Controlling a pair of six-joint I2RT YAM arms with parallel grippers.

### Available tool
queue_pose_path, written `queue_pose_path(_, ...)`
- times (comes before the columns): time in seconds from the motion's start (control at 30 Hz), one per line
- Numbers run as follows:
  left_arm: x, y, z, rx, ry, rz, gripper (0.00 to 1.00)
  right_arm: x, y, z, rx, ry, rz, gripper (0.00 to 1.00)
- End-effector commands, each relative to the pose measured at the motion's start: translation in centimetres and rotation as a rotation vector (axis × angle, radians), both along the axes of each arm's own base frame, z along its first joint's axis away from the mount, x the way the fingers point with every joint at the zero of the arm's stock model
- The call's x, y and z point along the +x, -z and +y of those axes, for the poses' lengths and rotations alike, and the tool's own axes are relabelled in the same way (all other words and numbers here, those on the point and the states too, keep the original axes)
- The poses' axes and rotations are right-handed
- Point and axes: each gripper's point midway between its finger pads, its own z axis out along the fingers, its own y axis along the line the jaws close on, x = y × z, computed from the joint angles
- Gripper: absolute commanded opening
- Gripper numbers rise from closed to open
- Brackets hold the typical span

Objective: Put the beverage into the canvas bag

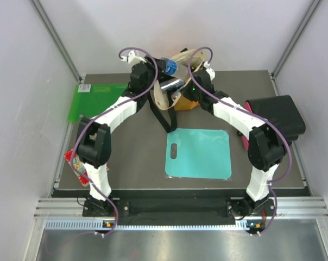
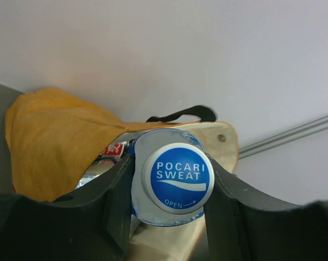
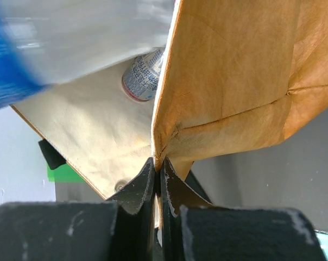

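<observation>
Two arms, left arm [image 1: 118,111] and right arm [image 1: 234,114], both stretched out to the one canvas bag [image 1: 187,103] at the far middle of the table [image 1: 131,157].

One bottle [image 2: 177,176], blue cap marked POCARI SWEAT, grasped on both sides by the left pincer [image 2: 169,187]. Held at the bag's open mouth, over the cream lining, not yet let down inside.

Right pincer [image 3: 158,169] clenched on the bag's mustard edge, fabric pinched flat between the fingers, mouth gaping just beside the grip.

One can [image 3: 145,76] lying inside the bag on the lining. Any further cans in there: cannot tell.

One black strap [image 1: 165,117] trailing from the bag toward the arm bases.

Around the bag:
- one teal cutting board [image 1: 199,153] with a handle slot, nearer the bases
- one green board [image 1: 93,100], off to the bag's left
- one black pouch [image 1: 275,117] with a red edge, well to the bag's right
- one red packet [image 1: 77,163], well left of the bag, behind the left arm

Dark grey matte table. Pale plain walls [image 1: 23,81] on three sides, two metal struts [image 1: 58,38] slanting in the far corners. One ribbed aluminium rail [image 1: 175,205] under the bases.
</observation>
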Motion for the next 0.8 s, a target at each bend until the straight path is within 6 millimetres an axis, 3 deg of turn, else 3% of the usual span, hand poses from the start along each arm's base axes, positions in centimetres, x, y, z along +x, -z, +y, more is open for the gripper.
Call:
queue_pose_path(0.0, -0.7, -8.6, -1.7, -0.192, 0.078, -0.294, 0.0, -1.7, -18.5, 1.1, 0.292, -0.078, -0.442, 0.0)
queue_pose_path(0.03, 0.0, -7.3, -2.2, -0.198, 0.086, -0.275, 0.0, -1.6, -18.1, 1.0, 0.283, -0.076, -0.439, 0.0)
queue_pose_path(0.23, 1.4, -3.9, -4.8, -0.227, 0.186, -0.254, 0.0, -1.7, -17.8, 0.6, 0.273, -0.103, -0.451, 0.0)
queue_pose_path(0.3, 1.0, -3.6, -6.2, -0.227, 0.253, -0.258, 0.0, -1.7, -17.8, 0.8, 0.289, -0.115, -0.45, 0.0)
queue_pose_path(0.4, 1.4, -1.5, -7.5, -0.212, 0.298, -0.233, 0.01, -1.9, -17.9, 1.2, 0.309, -0.136, -0.45, 0.0)
queue_pose_path(0.47, 1.6, 0.0, -7.7, -0.19, 0.3, -0.199, 0.1, -2.0, -18.3, 1.2, 0.317, -0.136, -0.455, 0.0)
queue_pose_path(0.5, 1.7, 0.6, -7.6, -0.184, 0.294, -0.187, 0.25, -2.1, -18.3, 1.1, 0.318, -0.136, -0.457, 0.0)
queue_pose_path(0.57, 1.7, 2.0, -7.6, -0.17, 0.291, -0.154, 0.43, -2.1, -18.5, 1.0, 0.319, -0.134, -0.46, 0.0)
queue_pose_path(0.6, 1.6, 2.1, -7.5, -0.162, 0.29, -0.146, 0.6, -2.1, -18.4, 0.9, 0.317, -0.133, -0.458, 0.0)
queue_pose_path(0.77, 1.2, 2.6, -7.2, -0.114, 0.279, -0.087, 0.81, -2.3, -18.5, 0.5, 0.32, -0.128, -0.459, 0.0)
